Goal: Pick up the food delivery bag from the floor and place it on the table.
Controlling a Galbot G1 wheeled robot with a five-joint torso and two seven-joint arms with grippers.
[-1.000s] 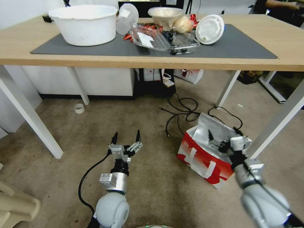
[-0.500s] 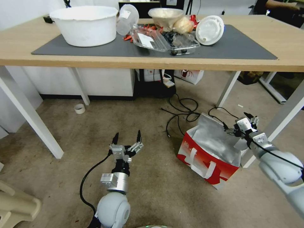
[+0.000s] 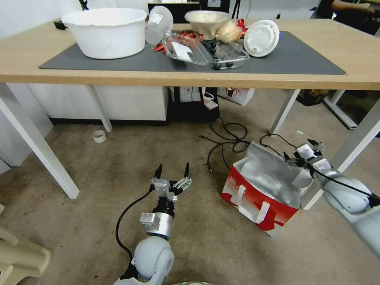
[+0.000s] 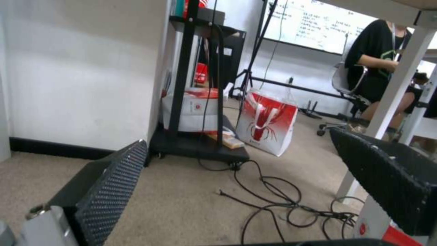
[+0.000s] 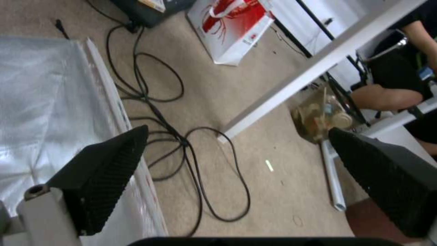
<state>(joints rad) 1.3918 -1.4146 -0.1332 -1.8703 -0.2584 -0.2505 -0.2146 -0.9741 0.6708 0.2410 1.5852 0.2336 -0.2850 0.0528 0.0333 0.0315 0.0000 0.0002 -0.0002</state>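
Note:
The food delivery bag (image 3: 257, 198) stands on the carpet at the right, red and white with its silver foil lining (image 5: 41, 102) open upward and white strap handles on the front. My right gripper (image 3: 301, 152) hovers open at the bag's far right corner, holding nothing. One finger (image 5: 109, 164) is over the foil rim, the other over bare floor. My left gripper (image 3: 173, 171) is open and empty low over the carpet, left of the bag. A red corner of the bag (image 4: 396, 235) shows beside one left finger. The table (image 3: 118, 77) stretches across the back with a dark grey mat (image 3: 301, 59).
A large white bowl (image 3: 105, 31), clear food boxes (image 3: 206, 49) and lids crowd the mat. White table legs (image 3: 37, 146) (image 3: 344, 158) flank the work area. Black cables (image 3: 229, 138) lie behind the bag. A smaller red-and-white bag (image 3: 236, 94) sits under the table.
My right gripper pulled out from over the bag's mouth to its far right corner. My left arm shifted right and forward, closer to the bag.

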